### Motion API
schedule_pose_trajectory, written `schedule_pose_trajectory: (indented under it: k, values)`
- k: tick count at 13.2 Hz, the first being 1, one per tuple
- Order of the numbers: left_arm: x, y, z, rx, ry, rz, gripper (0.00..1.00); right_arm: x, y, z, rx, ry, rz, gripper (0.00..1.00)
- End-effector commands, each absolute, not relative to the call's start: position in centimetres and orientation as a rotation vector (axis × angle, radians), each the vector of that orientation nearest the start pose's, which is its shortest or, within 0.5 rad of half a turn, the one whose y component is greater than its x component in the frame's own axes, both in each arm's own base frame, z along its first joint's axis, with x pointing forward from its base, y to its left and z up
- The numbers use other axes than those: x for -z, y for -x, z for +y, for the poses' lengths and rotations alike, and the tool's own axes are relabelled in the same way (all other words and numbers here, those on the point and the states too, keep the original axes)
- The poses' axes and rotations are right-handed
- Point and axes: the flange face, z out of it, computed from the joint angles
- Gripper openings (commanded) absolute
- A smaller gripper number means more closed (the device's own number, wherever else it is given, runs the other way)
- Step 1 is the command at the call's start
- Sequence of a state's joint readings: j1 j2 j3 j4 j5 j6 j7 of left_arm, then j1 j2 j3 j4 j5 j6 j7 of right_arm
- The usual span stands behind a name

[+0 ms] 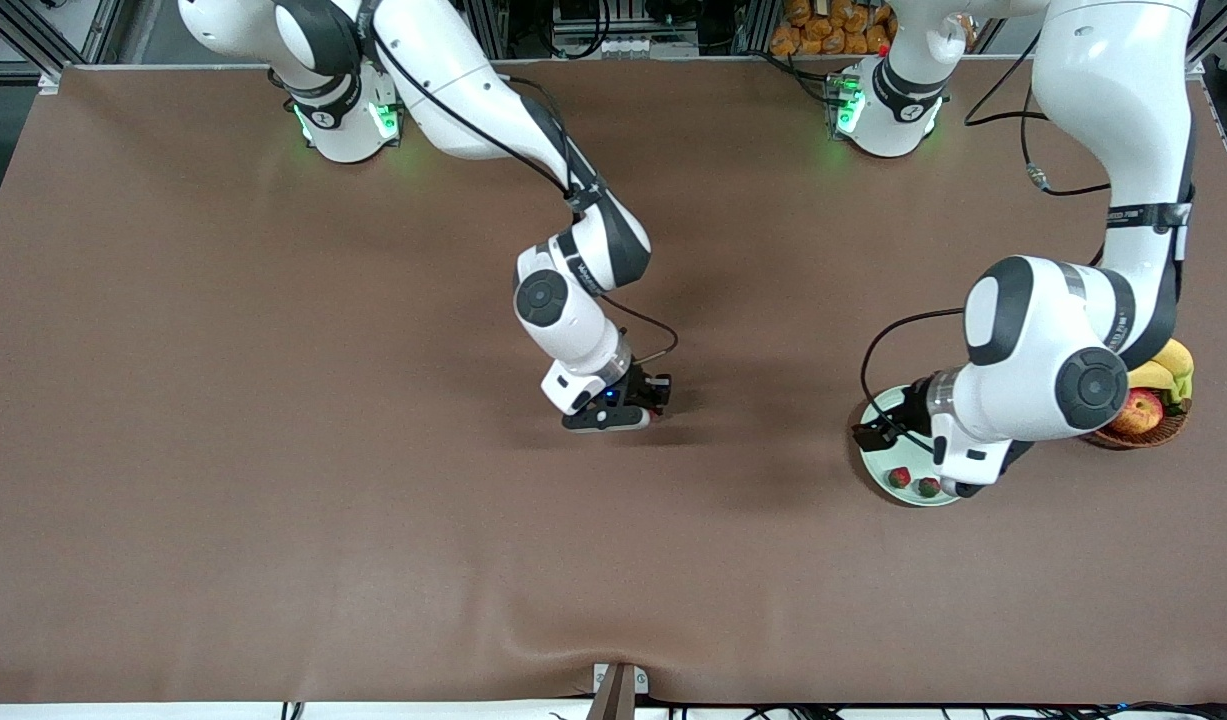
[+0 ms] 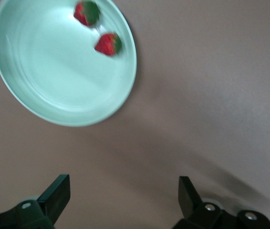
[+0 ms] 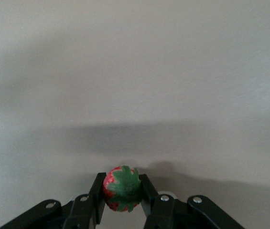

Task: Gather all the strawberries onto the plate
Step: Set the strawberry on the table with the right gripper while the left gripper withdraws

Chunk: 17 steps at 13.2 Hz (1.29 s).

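My right gripper (image 1: 657, 393) is low over the middle of the table. In the right wrist view it (image 3: 121, 191) is shut on a strawberry (image 3: 121, 188), red with a green cap; the hand hides this berry in the front view. The mint-green plate (image 1: 878, 470) lies toward the left arm's end of the table and holds two strawberries (image 1: 900, 477) (image 1: 930, 487). The left wrist view shows the plate (image 2: 53, 71) with both berries (image 2: 87, 13) (image 2: 108, 44) near its rim. My left gripper (image 2: 123, 191) is open and empty, over bare table beside the plate; the arm mostly covers it in the front view (image 1: 963, 488).
A brown wicker basket (image 1: 1138, 437) with an apple (image 1: 1139, 412) and bananas (image 1: 1168, 365) stands next to the plate, partly under the left arm. A brown cloth covers the table. Orange items (image 1: 833, 25) lie past the table's back edge.
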<state>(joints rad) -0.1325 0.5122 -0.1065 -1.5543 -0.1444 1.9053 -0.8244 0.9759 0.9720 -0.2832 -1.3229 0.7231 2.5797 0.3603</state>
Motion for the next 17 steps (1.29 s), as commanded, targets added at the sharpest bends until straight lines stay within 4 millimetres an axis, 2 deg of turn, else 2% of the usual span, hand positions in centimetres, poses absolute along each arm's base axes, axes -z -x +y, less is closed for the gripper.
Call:
schedule_pose_trajectory:
  k: [1,2,3,5,6,7,11,14,15,17]
  values:
    - [-34.7,-64.4,-19.0,-0.423,2.989,-1.132,1.00,-16.8,-55.4,53.9,0.242,2.733,0.101,0.39]
    - [-34.4,-64.2,-19.9,-0.435,2.972,-1.166,1.00,-16.7,-55.3,54.0,0.241,2.734,0.097,0.67]
    - [-34.1,-63.9,-21.1,-0.442,2.961,-1.184,1.00,-17.1,-55.3,54.1,0.248,2.733,0.091,1.00]
    - [-33.6,-63.3,-23.8,-0.439,2.942,-1.212,1.00,-19.7,-56.4,53.5,0.261,2.715,0.096,1.00]
    - [-33.4,-63.4,-24.5,-0.433,2.931,-1.242,1.00,-21.3,-57.3,52.3,0.255,2.711,0.117,1.00]
    - [-33.0,-63.4,-25.3,-0.437,2.919,-1.260,1.00,-23.4,-58.9,50.5,0.244,2.701,0.149,1.00]
    - [-31.3,-63.4,-28.7,-0.385,2.899,-1.378,1.00,-29.1,-63.5,42.9,0.190,2.781,0.162,1.00]
    - [-29.6,-63.7,-31.3,-0.321,2.904,-1.488,1.00,-33.2,-66.1,35.4,0.116,2.835,0.151,1.00]
    - [-28.7,-64.0,-33.3,-0.285,2.910,-1.557,1.00,-34.9,-66.6,31.7,0.097,2.828,0.120,1.00]
    - [-27.6,-64.0,-36.0,-0.234,2.947,-1.600,1.00,-36.7,-66.4,25.8,0.093,2.824,0.124,1.00]
